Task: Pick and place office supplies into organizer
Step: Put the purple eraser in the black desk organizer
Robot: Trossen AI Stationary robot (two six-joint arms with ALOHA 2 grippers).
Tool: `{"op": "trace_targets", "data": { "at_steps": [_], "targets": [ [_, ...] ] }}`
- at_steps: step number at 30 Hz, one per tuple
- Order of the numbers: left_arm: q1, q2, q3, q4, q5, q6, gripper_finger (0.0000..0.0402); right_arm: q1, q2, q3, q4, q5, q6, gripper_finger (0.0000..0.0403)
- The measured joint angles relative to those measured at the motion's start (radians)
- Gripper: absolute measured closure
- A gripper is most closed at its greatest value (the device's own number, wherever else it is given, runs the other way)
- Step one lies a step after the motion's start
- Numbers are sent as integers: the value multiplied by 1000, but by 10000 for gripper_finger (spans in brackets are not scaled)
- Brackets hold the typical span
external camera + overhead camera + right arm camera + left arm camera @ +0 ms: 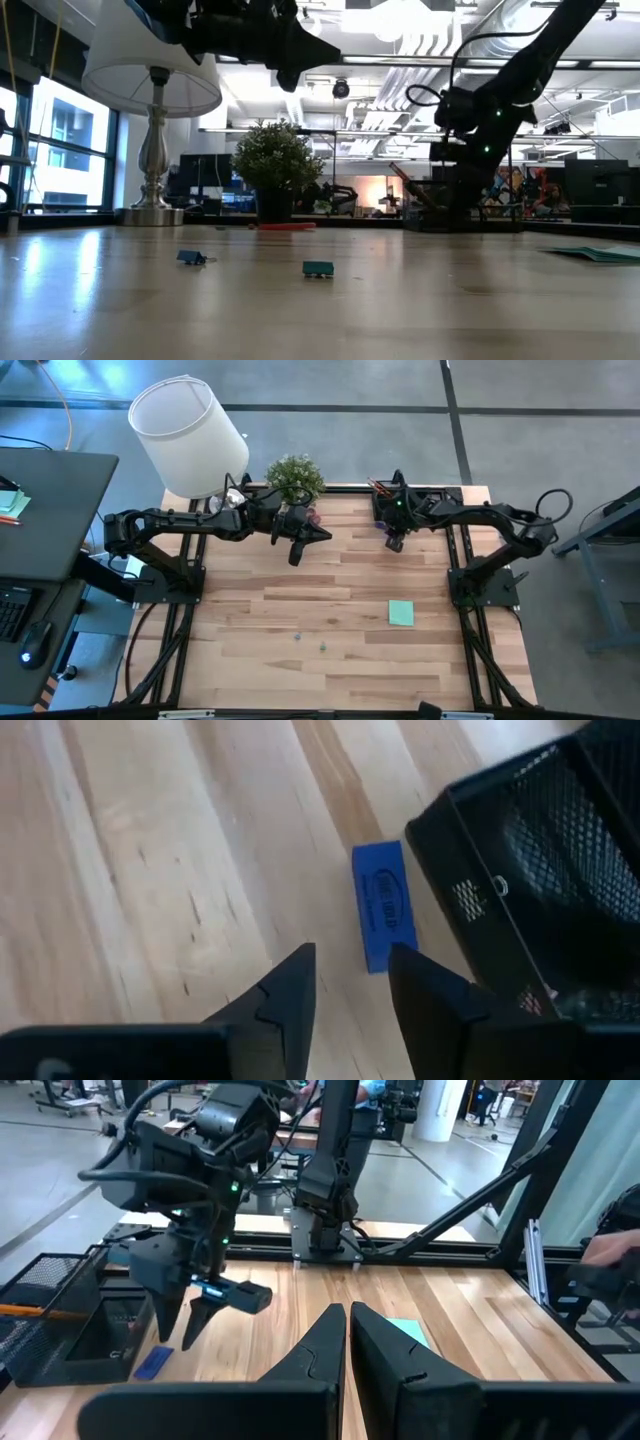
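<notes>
1. The right pincer (350,982) hangs over the far right part of the wooden surface (300,600), just beside the black mesh organizer (540,870). Its two fingers stand partly spread with a clear gap between them, and nothing is pinched in that gap.
2. A small blue eraser-like block (382,918) lies flat on the surface right beyond the right pincer's fingertips, close against the organizer's outer wall and not inside it. It is not touching either finger as far as the right wrist view shows.
3. The organizer sits at the far edge of the surface; an orange pencil (40,1311) rests across it in the left wrist view.
4. The left pincer (347,1315) is raised over the far middle of the surface near the potted plant (295,478), fingers pressed together and holding nothing.
5. The mint-green sticky-note pad (401,613) lies flat on the right half of the surface, well apart from both pincers.
6. Two small pieces (309,641) lie near the front middle.
</notes>
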Motion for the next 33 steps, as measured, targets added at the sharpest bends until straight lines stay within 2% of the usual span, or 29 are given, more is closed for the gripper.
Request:
{"op": "trace_targets", "data": {
  "at_steps": [7,15,19,27,33],
  "targets": [
    [0,0,0,0,0,0,394,-3,87,-3,75,48,33,286],
    [0,0,0,-16,0,3,394,-2,58,-4,53,75,29,283],
    [0,0,0,-15,0,2,394,-5,60,-5,104,119,-22,284],
    [0,0,0,-16,-1,2,394,-21,123,-3,179,48,-21,284],
    [0,0,0,-16,-1,2,394,-21,150,0,187,-47,-20,284]
  ]
}}
